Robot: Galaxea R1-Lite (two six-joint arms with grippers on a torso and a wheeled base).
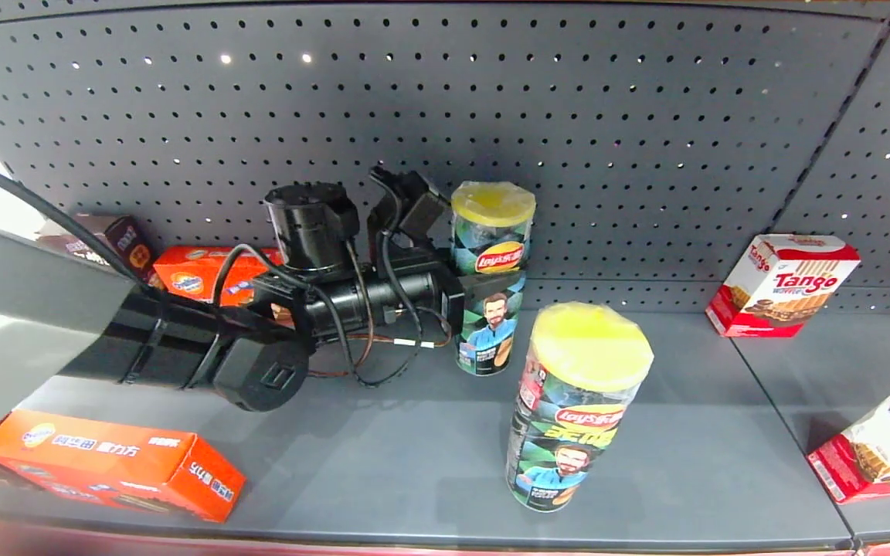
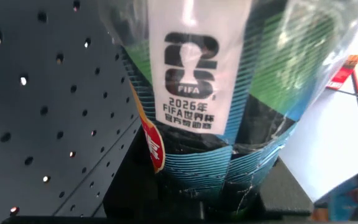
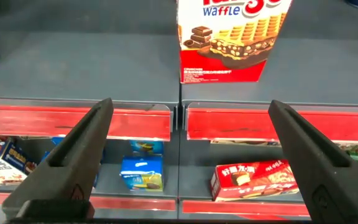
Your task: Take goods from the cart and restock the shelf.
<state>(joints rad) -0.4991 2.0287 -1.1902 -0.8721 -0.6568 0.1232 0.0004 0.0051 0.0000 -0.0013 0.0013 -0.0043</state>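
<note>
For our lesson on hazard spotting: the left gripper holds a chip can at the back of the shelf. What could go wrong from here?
1. The rear can is tall and slim; released off-level by the left gripper, it might topple onto the front can.
2. Its arm lies close to the rear orange box; pulling back could nudge it.

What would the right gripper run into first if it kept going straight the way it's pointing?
The right gripper would probably meet the shelf's red front strip first, between its open fingers; the wafer box stands on the shelf just behind it. Depth is unclear.
</note>
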